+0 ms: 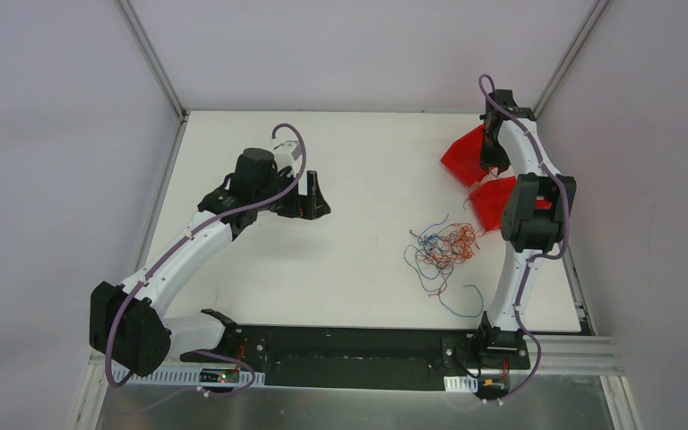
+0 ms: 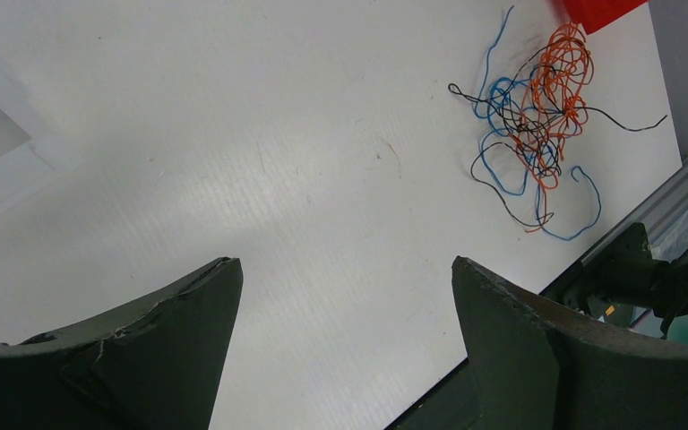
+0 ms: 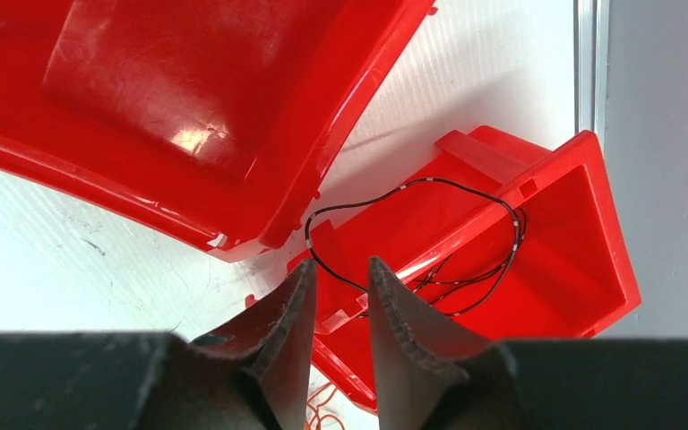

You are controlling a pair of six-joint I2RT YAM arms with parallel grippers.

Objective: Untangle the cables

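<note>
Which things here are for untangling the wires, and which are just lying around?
For the job: tangle of cables; black cable, already lying in the smaller red bin.
Just there: larger red bin; purple cables running along the arms.

Cables (image 1: 443, 246) lay on the bench (image 1: 358, 269)
The tangle sat right of centre; behind it stood a nearer bin (image 1: 491, 204) and a farther bin (image 1: 461, 157), one wire (image 3: 466, 193) inside the nearer.
</note>
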